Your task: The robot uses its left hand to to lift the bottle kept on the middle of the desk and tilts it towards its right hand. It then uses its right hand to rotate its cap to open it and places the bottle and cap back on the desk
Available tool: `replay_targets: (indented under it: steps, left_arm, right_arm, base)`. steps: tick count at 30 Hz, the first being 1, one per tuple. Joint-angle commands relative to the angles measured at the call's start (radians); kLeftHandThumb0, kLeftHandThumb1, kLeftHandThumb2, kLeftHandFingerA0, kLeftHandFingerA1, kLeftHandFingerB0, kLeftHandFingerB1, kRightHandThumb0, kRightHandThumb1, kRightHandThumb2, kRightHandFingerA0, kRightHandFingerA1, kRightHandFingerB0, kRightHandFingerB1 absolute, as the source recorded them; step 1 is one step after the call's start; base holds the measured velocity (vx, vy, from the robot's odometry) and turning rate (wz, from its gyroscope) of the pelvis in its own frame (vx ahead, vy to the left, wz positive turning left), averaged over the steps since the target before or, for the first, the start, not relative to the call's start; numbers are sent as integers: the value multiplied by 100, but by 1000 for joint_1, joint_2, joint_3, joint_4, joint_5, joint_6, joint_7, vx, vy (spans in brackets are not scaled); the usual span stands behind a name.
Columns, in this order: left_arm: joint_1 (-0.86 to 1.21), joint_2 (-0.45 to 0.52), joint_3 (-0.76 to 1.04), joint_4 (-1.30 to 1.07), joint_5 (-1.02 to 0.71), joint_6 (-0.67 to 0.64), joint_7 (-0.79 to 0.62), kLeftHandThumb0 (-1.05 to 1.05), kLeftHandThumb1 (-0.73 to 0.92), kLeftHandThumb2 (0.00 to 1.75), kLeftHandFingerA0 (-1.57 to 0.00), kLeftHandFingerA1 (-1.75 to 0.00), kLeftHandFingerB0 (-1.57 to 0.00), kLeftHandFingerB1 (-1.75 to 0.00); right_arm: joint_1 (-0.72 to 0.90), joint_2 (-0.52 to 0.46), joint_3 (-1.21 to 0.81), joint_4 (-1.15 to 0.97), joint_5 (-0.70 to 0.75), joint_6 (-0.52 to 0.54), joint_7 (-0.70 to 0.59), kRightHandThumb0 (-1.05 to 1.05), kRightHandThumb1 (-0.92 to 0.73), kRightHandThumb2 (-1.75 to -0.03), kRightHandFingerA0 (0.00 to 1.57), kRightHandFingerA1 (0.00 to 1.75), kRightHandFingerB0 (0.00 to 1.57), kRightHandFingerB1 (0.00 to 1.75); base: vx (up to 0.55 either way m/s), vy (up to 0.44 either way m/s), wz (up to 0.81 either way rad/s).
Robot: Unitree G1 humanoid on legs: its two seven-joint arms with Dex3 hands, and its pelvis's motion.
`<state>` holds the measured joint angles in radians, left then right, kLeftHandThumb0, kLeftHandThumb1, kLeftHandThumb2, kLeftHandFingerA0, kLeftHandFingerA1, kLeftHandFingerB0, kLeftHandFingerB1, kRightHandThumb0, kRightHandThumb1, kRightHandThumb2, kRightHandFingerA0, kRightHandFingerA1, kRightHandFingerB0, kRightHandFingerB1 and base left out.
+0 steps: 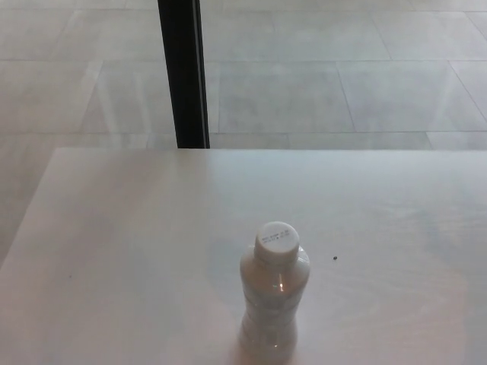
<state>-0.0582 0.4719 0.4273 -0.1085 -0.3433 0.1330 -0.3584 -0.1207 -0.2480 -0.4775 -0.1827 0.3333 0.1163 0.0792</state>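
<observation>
No robot hand in view, left or right; upright near the front edge of the pale wooden desk (114, 228), a white waisted plastic bottle (272, 308) with its white round screw cap (276, 239) on, small dark speck (335, 258) just right.

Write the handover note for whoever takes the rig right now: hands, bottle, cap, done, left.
Hands: neither the left nor the right hand is in view.
Bottle: stands upright on the desk, near the front edge and about the middle, untouched.
Cap: white, on the bottle's neck; not opened.
Also there: a small dark speck on the desk right of the bottle, and a black post beyond the far edge.
Done: nothing yet.
Left: left hand lifts the bottle and tilts it toward the right hand; right hand twists the cap off; bottle and cap go back on the desk.
</observation>
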Motion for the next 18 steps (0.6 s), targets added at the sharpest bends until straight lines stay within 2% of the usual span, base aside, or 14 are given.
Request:
replay_targets:
  steps: [1,2,3,4,5,6,8,13,14,15,17,18]
  left_arm:
    - [-13,-103,-177,-218,43,178,126,-81,39,82,0,-22,-9,-19]
    - [-13,-104,-177,-222,44,182,128,-81,39,82,0,-22,-9,-19]
    - [-4,-118,-194,-236,51,193,136,-68,54,57,0,-14,-2,-32]
    - [4,-130,-210,-232,59,164,126,-76,35,78,0,-22,-4,-23]
    - [22,-129,-241,-273,60,225,130,-71,35,79,0,-23,-2,-24]
    - [24,-127,-245,-278,59,235,129,-72,36,79,0,-21,0,-18]
    - [37,-127,-264,-276,66,228,112,-67,32,77,0,-24,0,-22]
    - [52,-107,-322,-251,107,214,92,-76,37,80,0,-21,-2,-20]
    - [55,-97,-333,-251,115,221,87,-74,40,84,0,-27,0,-23]
    - [57,-86,-343,-248,122,222,76,-73,38,83,0,-29,-2,-23]
    - [60,-75,-360,-242,134,211,69,-73,38,83,0,-31,0,-24]
    - [63,-68,-380,-236,153,203,65,-66,55,58,0,-14,0,-30]
  right_arm:
    - [44,68,135,-96,-9,81,-14,-69,-80,-65,23,46,12,24]
    - [45,68,136,-97,-9,81,-15,-69,-80,-65,23,46,12,24]
    - [52,73,146,-98,-8,84,-14,-72,-63,-97,18,55,4,37]
    - [57,77,154,-100,-14,89,-19,-67,-80,-63,23,45,11,28]
    - [67,81,164,-98,-17,90,-19,-72,-63,-97,20,55,6,39]
    - [66,81,167,-98,-18,91,-20,-71,-62,-96,20,55,6,42]
    - [68,83,174,-97,-18,94,-19,-70,-62,-96,21,55,6,41]
    - [68,86,181,-100,-13,104,-22,-70,-62,-96,23,56,7,42]
    - [67,86,181,-100,-13,104,-22,-68,-78,-64,28,49,16,28]
    - [67,86,183,-102,-15,106,-24,-69,-63,-98,24,57,8,43]
    - [66,86,184,-105,-15,111,-27,-70,-63,-98,25,58,10,43]
    - [65,86,184,-106,-14,116,-29,-70,-62,-96,27,59,13,44]
  base:
    - [0,0,0]
    - [0,0,0]
    - [0,0,0]
    - [0,0,0]
    - [0,0,0]
    - [0,0,0]
    - [0,0,0]
    - [0,0,0]
    - [0,0,0]
    - [0,0,0]
    - [0,0,0]
    - [0,0,0]
